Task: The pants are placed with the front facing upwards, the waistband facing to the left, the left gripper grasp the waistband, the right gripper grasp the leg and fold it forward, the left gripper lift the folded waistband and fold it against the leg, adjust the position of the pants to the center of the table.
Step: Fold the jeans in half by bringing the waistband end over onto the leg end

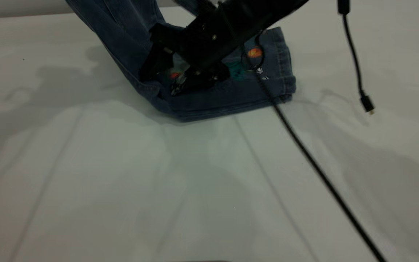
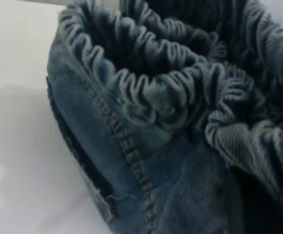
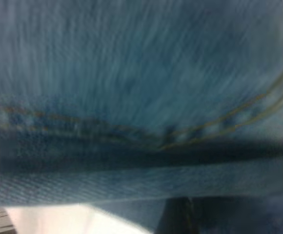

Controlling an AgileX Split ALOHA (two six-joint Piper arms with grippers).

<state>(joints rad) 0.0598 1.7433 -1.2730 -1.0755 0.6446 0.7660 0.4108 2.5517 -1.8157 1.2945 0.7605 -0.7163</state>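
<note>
The blue denim pants lie folded at the far middle of the white table. A leg with a stitched hem and cartoon print points right. The left part of the pants rises steeply off the table and leaves the exterior view at the top. In the left wrist view the ruffled waistband fills the picture, bunched close to the camera, and hides my left gripper's fingers. My right gripper reaches down from the upper right onto the folded denim. Its jaws stand apart with cloth between them. The right wrist view shows mostly denim and seams.
A black cable runs from the right arm across the table to the near right edge. A second cable with a plug hangs above the table at the right.
</note>
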